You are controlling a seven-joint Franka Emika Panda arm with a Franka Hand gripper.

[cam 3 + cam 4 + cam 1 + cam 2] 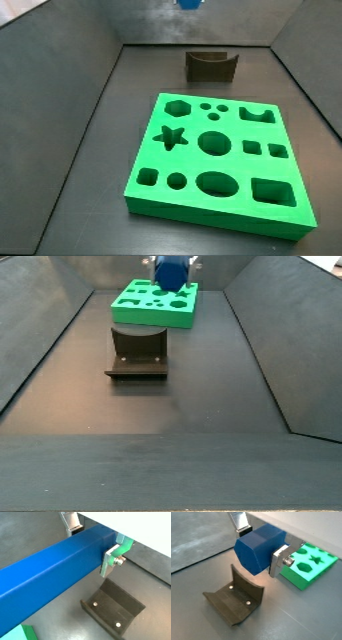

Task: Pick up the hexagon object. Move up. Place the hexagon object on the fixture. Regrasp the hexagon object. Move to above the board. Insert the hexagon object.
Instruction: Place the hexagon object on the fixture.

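My gripper (93,543) is shut on the hexagon object (53,572), a bright-blue prism bar that lies across between the silver fingers (107,561). In a wrist view its end face (256,551) shows, with the gripper (259,543) around it. It hangs well above the fixture (234,599), a dark block with a curved notch, also seen below in a wrist view (113,608). In a side view the bar (171,273) is held high over the fixture (138,351); in a side view only its tip (190,4) shows. The green board (221,160) lies flat on the floor.
Dark grey walls (267,346) slope in around the grey floor (174,466). The board (155,304) sits behind the fixture in a side view. A corner of the board (308,564) shows in a wrist view beside the gripper.
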